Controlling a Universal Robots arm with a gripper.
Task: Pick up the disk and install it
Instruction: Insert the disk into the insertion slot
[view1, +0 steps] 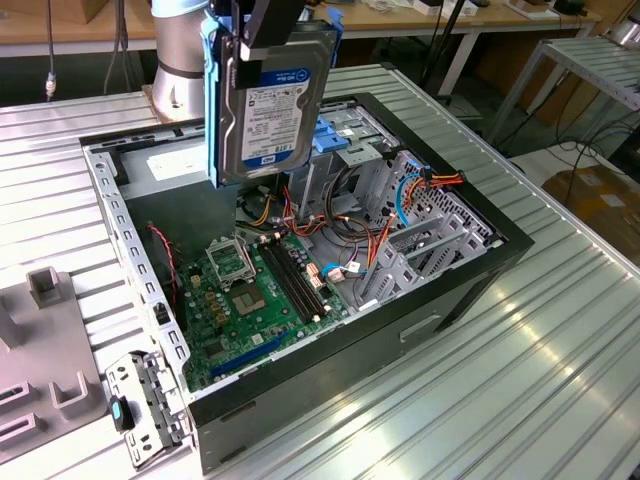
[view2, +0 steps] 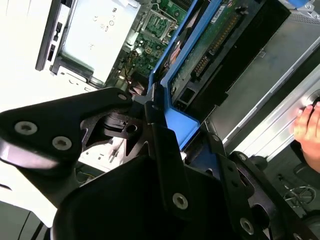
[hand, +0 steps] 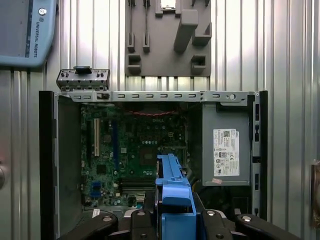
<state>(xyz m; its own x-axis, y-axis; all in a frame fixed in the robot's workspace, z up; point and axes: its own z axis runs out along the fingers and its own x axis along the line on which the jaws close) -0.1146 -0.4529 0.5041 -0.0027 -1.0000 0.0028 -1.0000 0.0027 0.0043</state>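
Disk hung on edge, label side out, w/ its blue rails running vertical. The black jaws were closed on its top edge, gripping it firmly. It was up in the air over the open PC case, approx. between the power supply and the drive cage, touching nothing inside. The motherboard lay exposed below, cables bunched beside it. The case sat on the ribbed metal bench, w/ a grey fixture plate nearby at the exterior view's left. Someone's hand showed in the second wrist view.
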